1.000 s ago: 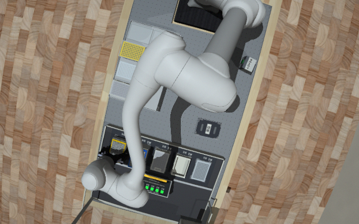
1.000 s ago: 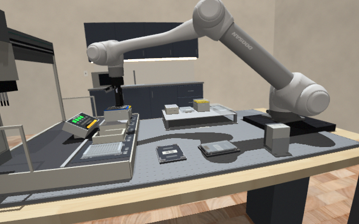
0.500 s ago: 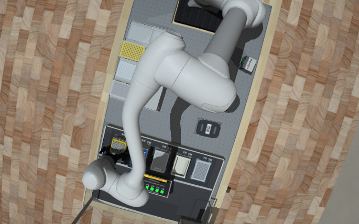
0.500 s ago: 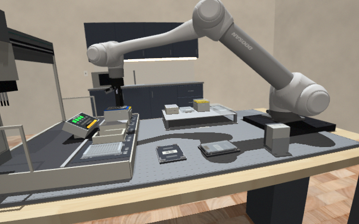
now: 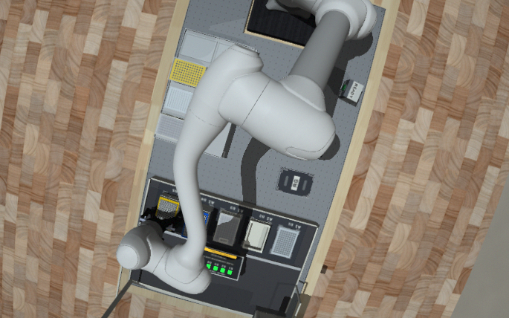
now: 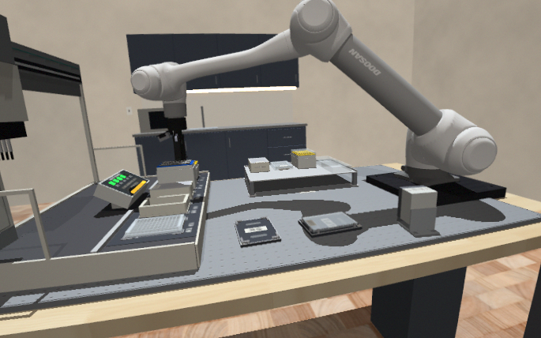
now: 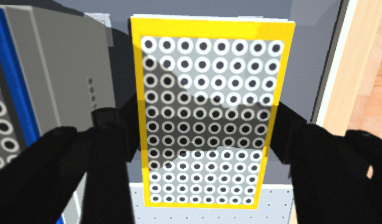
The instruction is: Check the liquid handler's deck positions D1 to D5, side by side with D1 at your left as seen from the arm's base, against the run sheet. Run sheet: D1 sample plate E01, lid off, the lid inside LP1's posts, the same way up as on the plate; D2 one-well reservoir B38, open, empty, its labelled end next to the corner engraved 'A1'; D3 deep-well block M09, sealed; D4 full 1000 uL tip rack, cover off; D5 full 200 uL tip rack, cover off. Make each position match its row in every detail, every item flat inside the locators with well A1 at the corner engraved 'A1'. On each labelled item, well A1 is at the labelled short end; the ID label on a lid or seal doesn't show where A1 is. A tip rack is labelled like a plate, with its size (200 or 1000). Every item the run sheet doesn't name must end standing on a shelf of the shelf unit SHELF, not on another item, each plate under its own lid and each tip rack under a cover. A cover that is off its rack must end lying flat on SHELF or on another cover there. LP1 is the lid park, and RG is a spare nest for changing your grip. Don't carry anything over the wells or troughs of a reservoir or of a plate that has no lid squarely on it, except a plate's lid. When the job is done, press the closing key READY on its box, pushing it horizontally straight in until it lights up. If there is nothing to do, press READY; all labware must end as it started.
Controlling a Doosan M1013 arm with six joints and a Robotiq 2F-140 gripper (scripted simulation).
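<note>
Gripping the yellow tip rack [image 7: 212, 115] by its long sides, the gripper [image 7: 207, 135] is about half open and clamped on it, rack uncovered, at the far left end of the liquid handler's deck [image 5: 311, 237], right beside a blue tip rack [image 7: 2, 125].

One camera looked straight down from high up. One watched from the side. One sat close above the yellow tip rack [image 7: 212, 115], seen by all.
</note>
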